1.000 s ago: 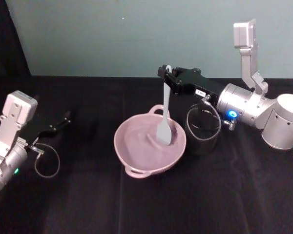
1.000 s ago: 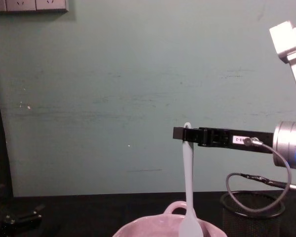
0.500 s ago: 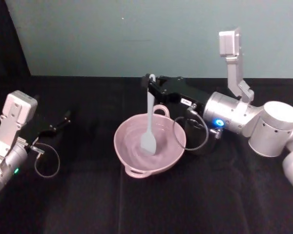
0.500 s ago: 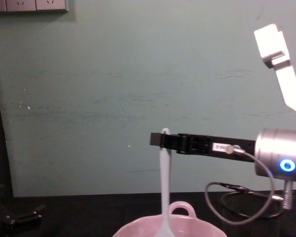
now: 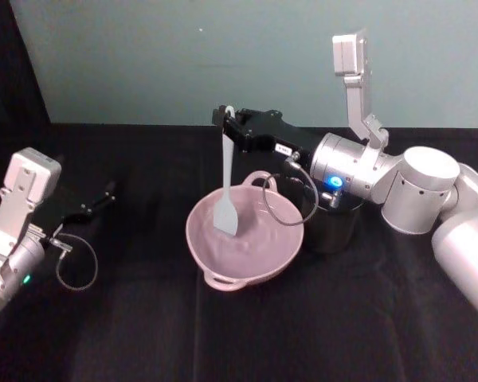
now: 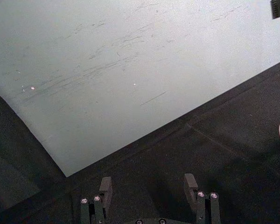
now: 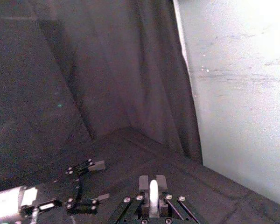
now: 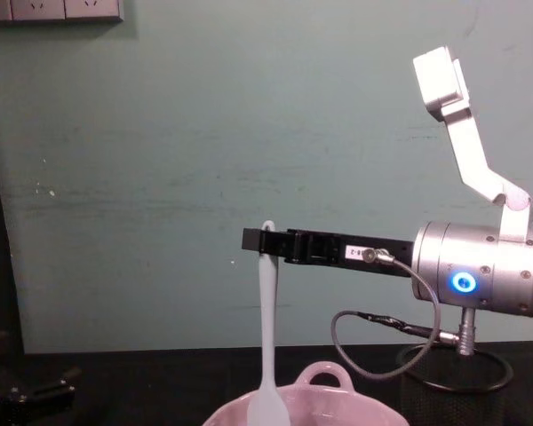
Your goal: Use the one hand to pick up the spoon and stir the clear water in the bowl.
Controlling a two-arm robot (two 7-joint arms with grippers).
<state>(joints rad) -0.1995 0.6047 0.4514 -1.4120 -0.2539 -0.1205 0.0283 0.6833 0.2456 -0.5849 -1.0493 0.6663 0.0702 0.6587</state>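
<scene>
My right gripper (image 5: 225,121) is shut on the top of the white spoon (image 5: 225,187), which hangs straight down from it. The spoon's flat head sits inside the pale pink bowl (image 5: 279,251), over its left part. In the chest view the right gripper (image 8: 265,240) holds the spoon (image 8: 266,337) above the bowl (image 8: 333,404). The right wrist view shows the spoon's handle end (image 7: 153,197) clamped between the jaws. The clear water is too faint to make out. My left gripper (image 5: 103,195) is held open above the table at the far left, with both fingers (image 6: 191,184) spread apart.
A black wire-mesh cup (image 5: 334,227) stands just right of the bowl, under the right arm's wrist. A black cloth (image 5: 239,334) covers the table. A grey cable loop (image 5: 78,263) lies by the left arm.
My right gripper has swept leftward with the spoon, carrying its head from the bowl's right side across to its left side. The left arm has not moved.
</scene>
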